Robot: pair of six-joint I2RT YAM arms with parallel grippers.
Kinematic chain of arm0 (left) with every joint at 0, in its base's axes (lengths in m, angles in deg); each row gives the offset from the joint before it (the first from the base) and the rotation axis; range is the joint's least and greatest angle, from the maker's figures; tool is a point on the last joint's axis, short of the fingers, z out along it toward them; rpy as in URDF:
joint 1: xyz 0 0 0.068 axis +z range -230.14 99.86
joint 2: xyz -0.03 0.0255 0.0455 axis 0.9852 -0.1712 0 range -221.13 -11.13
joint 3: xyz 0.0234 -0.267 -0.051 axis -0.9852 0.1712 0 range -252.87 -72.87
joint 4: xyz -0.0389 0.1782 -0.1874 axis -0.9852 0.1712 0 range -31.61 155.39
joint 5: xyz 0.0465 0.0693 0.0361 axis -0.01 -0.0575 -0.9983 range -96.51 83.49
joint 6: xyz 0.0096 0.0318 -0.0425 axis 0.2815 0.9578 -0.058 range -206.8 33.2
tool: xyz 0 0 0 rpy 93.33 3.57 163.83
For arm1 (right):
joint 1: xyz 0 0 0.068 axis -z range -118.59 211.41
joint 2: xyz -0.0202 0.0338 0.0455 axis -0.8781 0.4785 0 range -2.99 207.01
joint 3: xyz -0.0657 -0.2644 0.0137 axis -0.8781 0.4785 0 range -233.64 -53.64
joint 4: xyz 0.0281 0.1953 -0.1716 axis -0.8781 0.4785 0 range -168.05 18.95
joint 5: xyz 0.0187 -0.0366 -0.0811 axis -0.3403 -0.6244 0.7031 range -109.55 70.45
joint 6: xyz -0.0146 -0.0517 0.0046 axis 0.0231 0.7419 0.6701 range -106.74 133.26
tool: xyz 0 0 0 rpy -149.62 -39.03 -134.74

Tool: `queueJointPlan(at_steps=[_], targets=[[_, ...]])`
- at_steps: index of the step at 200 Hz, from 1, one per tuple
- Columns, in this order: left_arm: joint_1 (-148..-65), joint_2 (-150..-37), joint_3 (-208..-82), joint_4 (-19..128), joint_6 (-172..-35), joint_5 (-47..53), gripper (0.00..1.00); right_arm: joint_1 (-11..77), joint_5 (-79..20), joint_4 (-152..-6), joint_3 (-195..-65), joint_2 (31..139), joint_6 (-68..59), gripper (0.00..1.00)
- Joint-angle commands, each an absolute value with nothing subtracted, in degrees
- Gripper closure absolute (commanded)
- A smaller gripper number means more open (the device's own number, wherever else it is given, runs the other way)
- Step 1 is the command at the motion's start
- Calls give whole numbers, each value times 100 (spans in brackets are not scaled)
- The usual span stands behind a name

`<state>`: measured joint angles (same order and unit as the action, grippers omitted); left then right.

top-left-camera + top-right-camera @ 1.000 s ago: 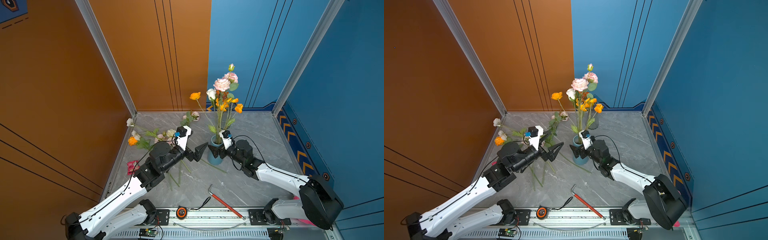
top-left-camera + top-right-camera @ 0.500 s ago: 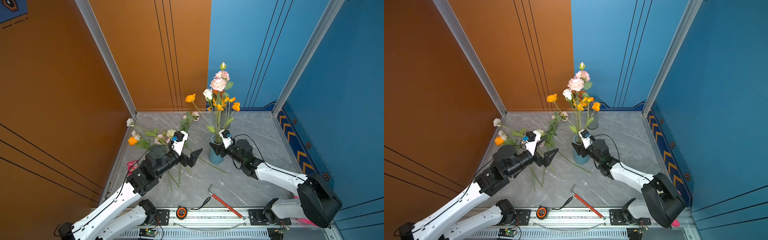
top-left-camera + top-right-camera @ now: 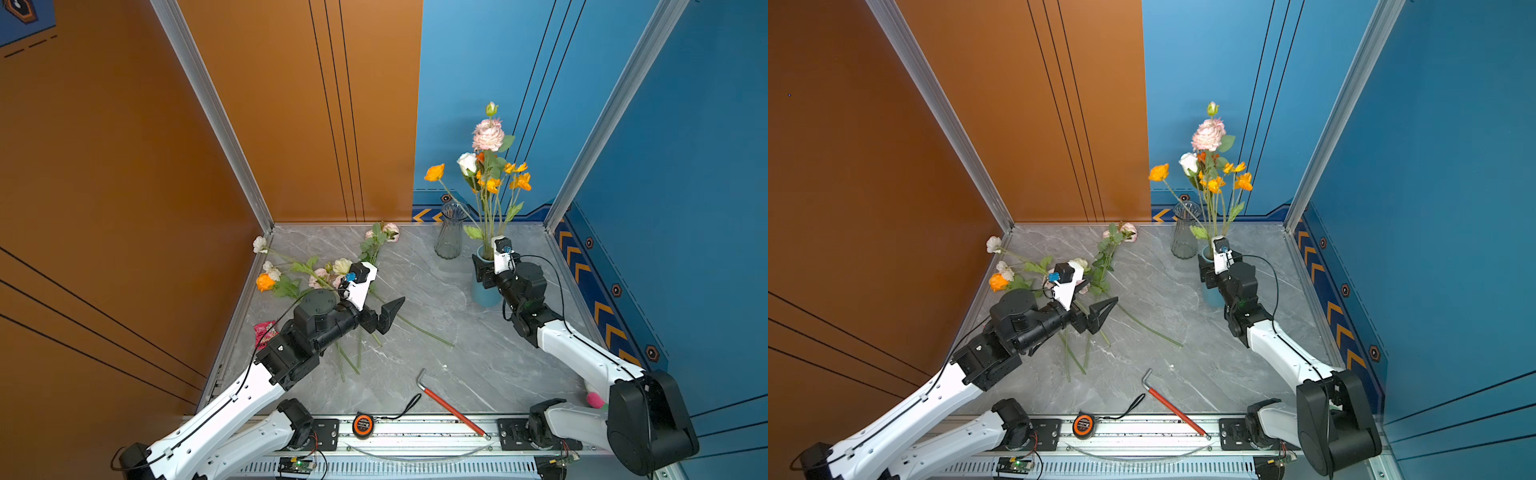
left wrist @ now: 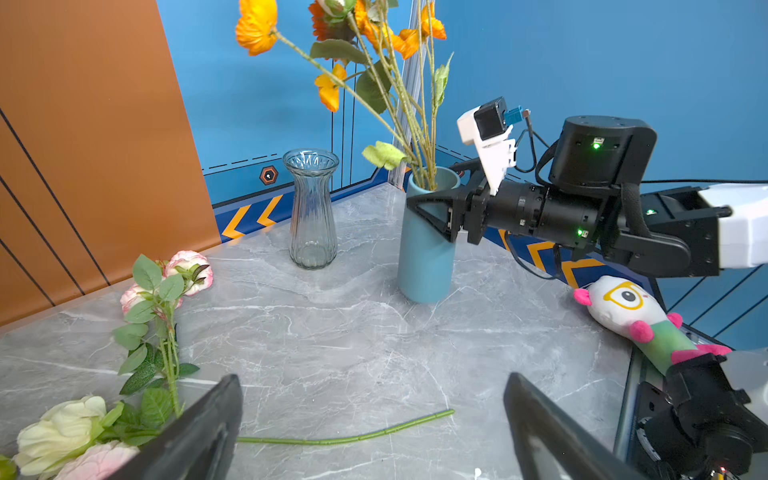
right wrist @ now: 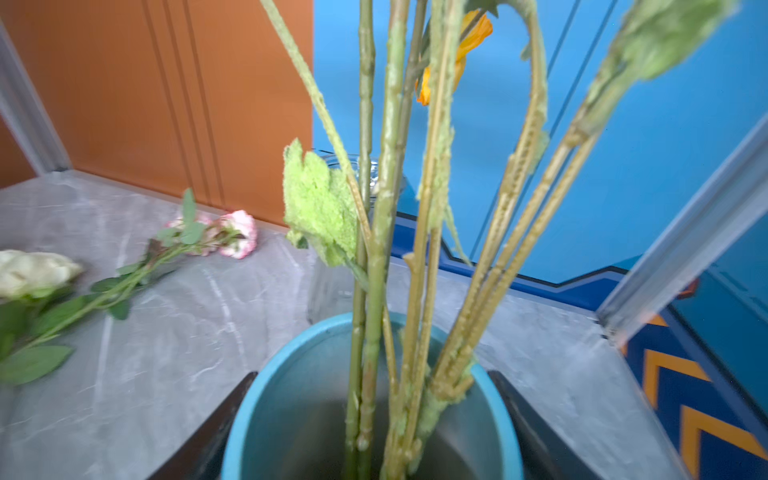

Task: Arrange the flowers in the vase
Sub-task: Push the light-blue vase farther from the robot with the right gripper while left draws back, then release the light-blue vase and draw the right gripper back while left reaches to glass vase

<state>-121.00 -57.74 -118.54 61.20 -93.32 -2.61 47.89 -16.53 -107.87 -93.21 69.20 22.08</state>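
The blue vase [image 3: 483, 296], with several flowers [image 3: 487, 166] in it, is pinched near its rim by the right claw [image 5: 372, 376], which is carrying it to the right and back of the table. Left of the vase, the left claw [image 3: 384, 316] is held spread above loose stems [image 3: 419, 330] on the desk [image 3: 440, 374].

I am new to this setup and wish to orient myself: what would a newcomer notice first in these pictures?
First, the tall bunch of flowers standing in the blue vase on the right, which the right claw grips. Next, the loose flowers lying at the left of the grey table, with the open left claw over their stems. An empty glass vase stands beside the blue one.
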Motion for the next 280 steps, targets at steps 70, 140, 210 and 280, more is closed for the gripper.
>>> queueJointPlan(at_steps=[70, 140, 210, 280], targets=[[-12022, -6175, -11889, 5937, -9461, -118, 2, 6343, -1776, -14421, -10979, 9325, 2049, 64], [-12056, -6617, -12004, 5431, -9581, -269, 2, 6434, -1468, -14626, -11546, 10394, 1725, 64], [-12105, -6782, -11969, 5264, -9629, -173, 2, 6541, -1485, -14413, -11293, 10457, 1554, 20], [-12180, -6642, -11825, 5215, -9605, -174, 2, 6537, -1385, -14327, -11101, 10347, 1541, 0]])
